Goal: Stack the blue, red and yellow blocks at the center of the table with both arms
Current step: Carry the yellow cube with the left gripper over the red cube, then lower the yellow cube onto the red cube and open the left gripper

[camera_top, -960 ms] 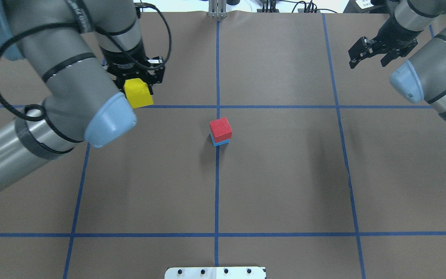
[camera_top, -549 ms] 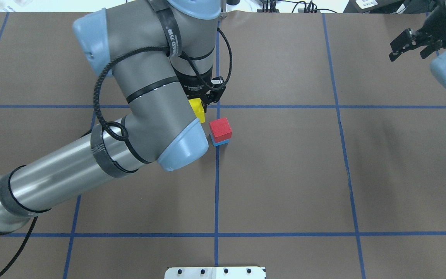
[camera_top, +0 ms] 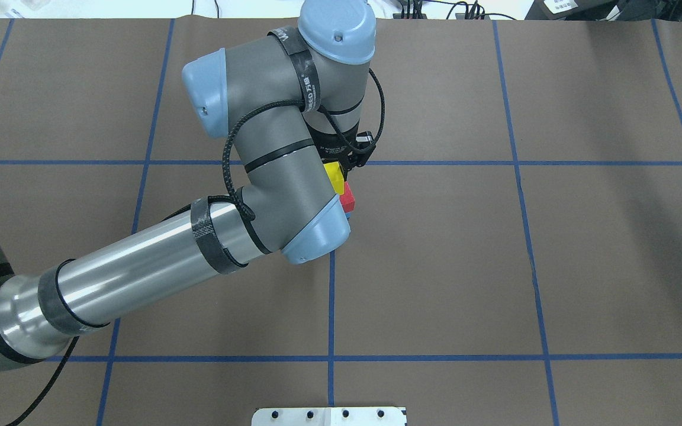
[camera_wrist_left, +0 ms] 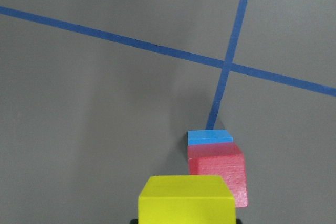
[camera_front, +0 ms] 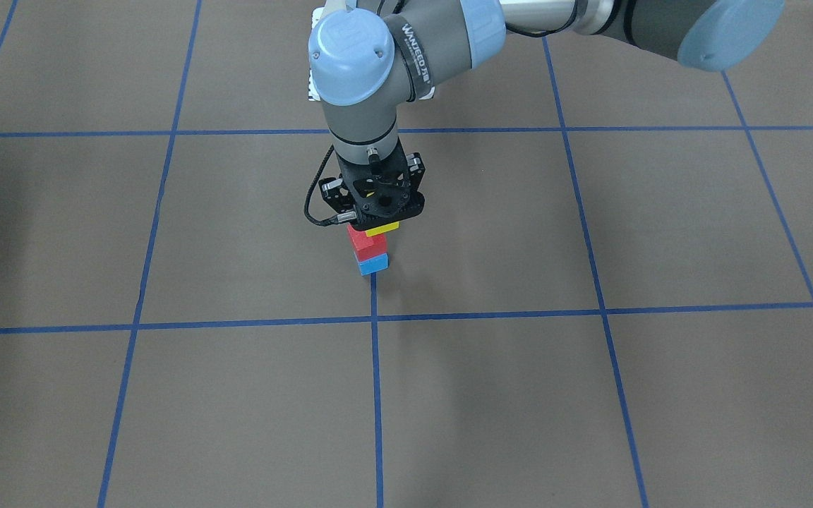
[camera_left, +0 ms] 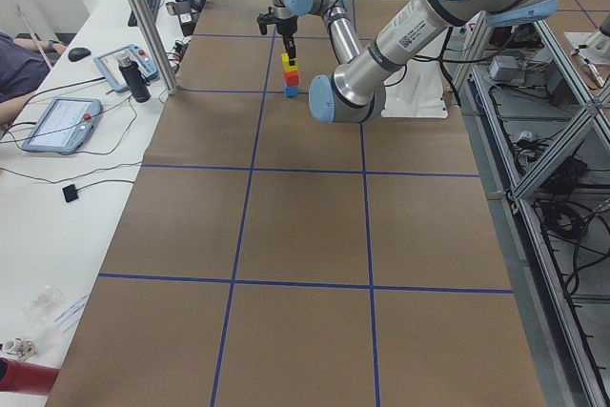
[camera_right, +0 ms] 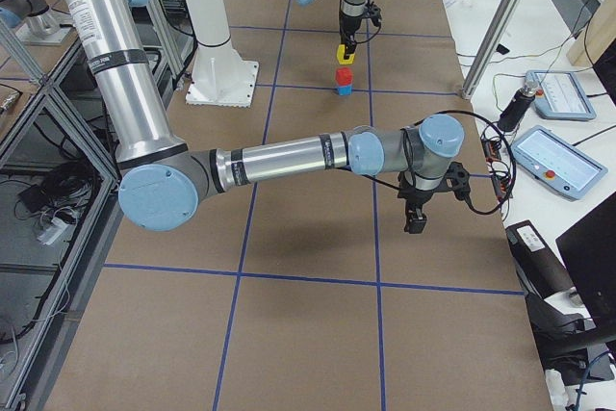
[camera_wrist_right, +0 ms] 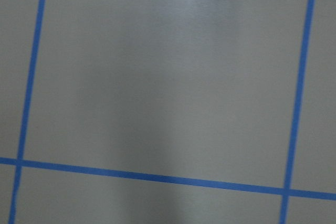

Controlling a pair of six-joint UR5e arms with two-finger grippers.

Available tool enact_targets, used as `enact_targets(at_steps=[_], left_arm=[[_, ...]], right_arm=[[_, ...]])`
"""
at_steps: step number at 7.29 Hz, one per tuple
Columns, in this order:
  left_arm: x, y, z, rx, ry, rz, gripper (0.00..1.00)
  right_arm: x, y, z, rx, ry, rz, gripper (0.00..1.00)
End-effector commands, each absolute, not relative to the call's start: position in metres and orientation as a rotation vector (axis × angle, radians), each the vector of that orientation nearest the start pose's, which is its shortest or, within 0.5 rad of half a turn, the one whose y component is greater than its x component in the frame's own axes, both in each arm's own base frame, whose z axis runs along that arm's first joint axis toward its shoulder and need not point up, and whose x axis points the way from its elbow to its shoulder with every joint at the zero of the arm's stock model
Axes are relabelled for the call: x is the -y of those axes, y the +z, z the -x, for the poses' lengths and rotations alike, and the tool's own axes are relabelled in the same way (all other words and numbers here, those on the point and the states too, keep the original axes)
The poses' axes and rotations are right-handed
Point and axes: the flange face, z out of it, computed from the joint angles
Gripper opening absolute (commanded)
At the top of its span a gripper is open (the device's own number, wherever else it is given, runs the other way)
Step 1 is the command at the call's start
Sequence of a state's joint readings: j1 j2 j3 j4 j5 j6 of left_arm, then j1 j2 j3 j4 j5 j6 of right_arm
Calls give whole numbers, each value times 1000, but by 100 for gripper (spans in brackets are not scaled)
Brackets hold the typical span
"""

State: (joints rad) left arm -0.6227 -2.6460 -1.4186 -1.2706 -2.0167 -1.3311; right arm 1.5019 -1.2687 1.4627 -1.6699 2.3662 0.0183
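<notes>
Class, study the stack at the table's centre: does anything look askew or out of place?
No. The red block sits squarely on the blue block, their edges about lined up. The yellow block, held in the left gripper, is not yet on the stack.

Left gripper (camera_front: 378, 220) carried yellow block (camera_front: 382, 228) over red block (camera_front: 368, 242), right arm (camera_right: 289, 156) withdrawn

Teach pendant (camera_left: 59, 124), mouse (camera_left: 78, 53), keyboard (camera_left: 152, 2).

Matt brown table (camera_top: 436, 266), matt red block (camera_front: 365, 245), shiny metal left arm tube (camera_top: 140, 278).
</notes>
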Motion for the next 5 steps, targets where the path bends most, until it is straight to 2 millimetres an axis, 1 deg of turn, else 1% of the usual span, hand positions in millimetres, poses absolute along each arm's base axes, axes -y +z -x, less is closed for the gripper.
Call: enact_targets(at_steps=[1,3,4,5], left_arm=[[512,70,-565,-765,-251,144,0],[514,74,-572,-769,-285,159,0],[517,78,-577,-772,-297,165,0],[516,81,-580,-768,-299,169,0]], right_arm=[[604,577,-42,798,-81,-38,99],[599,579,-44,799,-77,-37,99],[599,579,-44,799,-77,-37,99],[601,577,-43,799,-78,-40,99]])
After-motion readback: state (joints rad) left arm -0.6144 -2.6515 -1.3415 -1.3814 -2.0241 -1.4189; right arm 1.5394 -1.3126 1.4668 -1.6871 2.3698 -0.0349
